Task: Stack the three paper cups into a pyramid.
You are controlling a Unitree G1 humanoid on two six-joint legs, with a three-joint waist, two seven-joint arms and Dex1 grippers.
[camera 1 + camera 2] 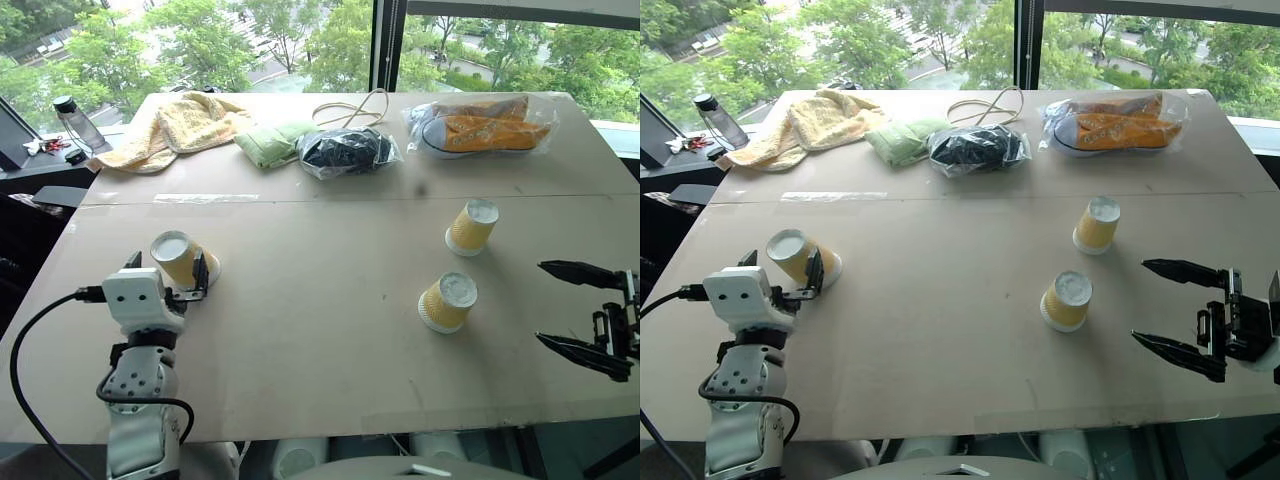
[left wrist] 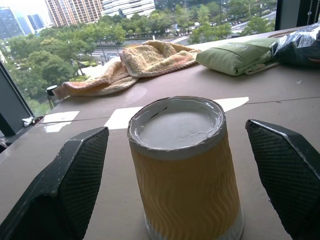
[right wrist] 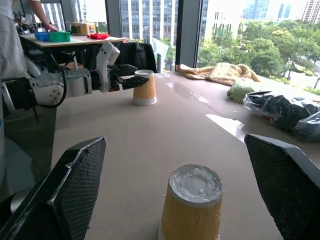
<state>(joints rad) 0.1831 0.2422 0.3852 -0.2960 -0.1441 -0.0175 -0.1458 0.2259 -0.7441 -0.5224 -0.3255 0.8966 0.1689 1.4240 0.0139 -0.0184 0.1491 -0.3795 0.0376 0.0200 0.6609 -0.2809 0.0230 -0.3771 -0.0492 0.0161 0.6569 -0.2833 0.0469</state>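
- Head views look forward and down over the bench (image 1: pixel 320 330), sharing its whole top.
- Each wrist view sits low, close behind one cup (image 2: pixel 182 167).

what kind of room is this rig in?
Likely an upper-floor office or lab used for robot trials. Big windows look down on treetops and a road, and towers show in the left wrist view. A second desk holds coloured bins, and the worktable is plain board carrying test props: paper cups and bagged shoes.

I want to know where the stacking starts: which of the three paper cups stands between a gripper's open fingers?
The cup on the robot's left, flanked by the open left gripper. The other two cups stand apart from the right gripper.
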